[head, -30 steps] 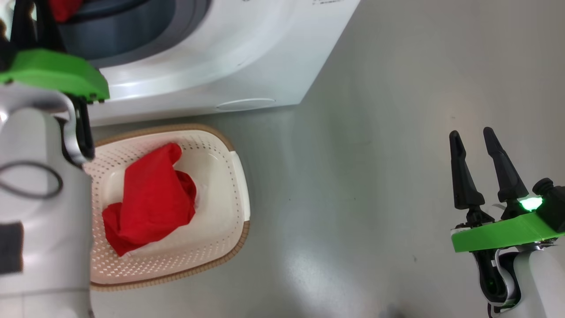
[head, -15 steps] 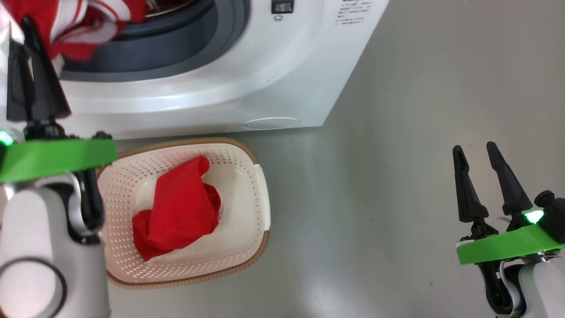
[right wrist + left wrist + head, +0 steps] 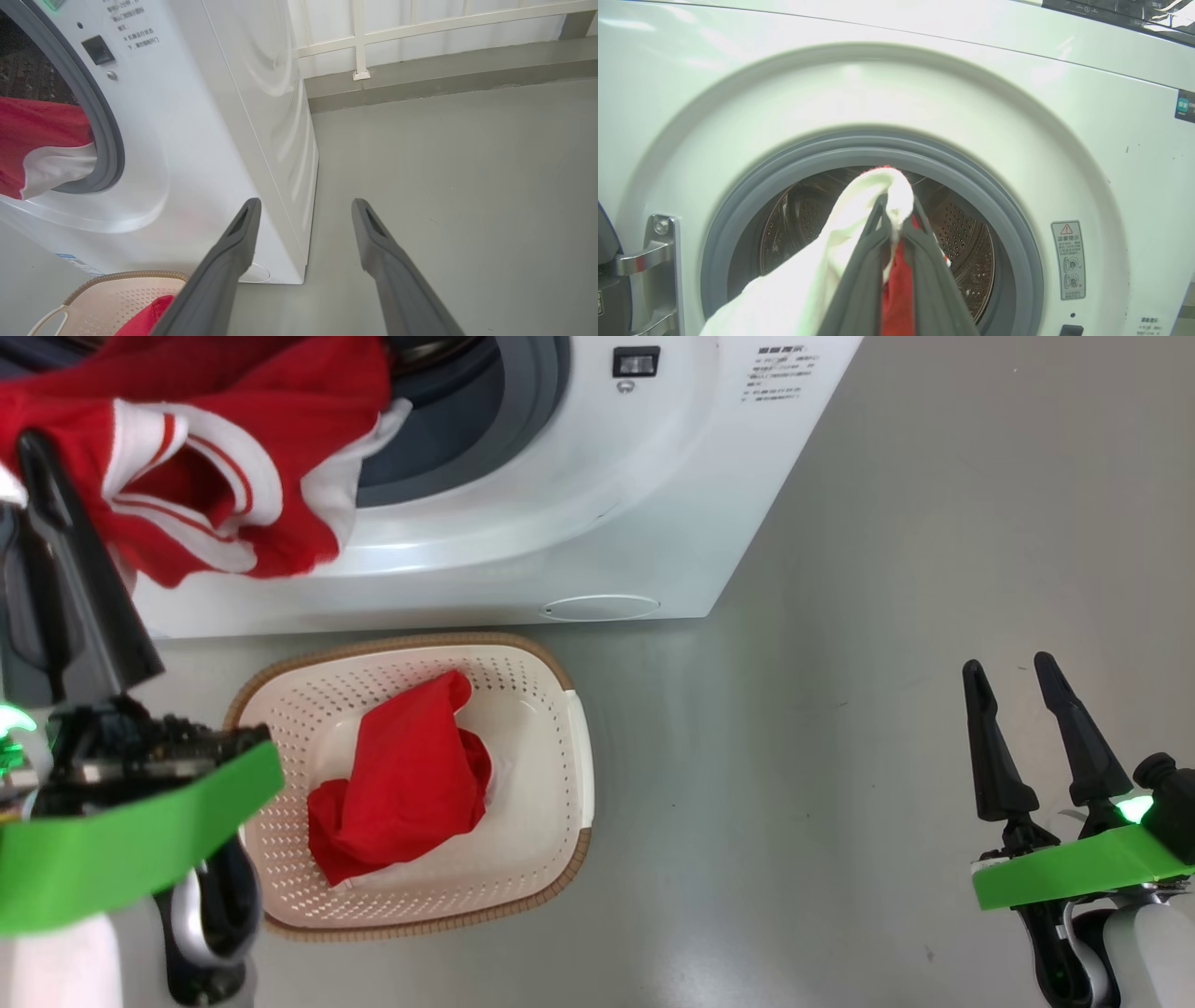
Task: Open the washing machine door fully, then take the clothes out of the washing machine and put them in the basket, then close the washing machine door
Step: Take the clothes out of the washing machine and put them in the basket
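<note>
White washing machine [image 3: 896,84]; warning label's [image 3: 1068,260] print unreadable.

Two garments [image 3: 401,784] [image 3: 196,495], one basket [image 3: 401,642], one washing machine [image 3: 579,495], two pincers [image 3: 899,205] [image 3: 1008,663]

Left tool [image 3: 899,207] is clamped tight, reaching forward; right tool [image 3: 1008,665] stands spread wide.
</note>
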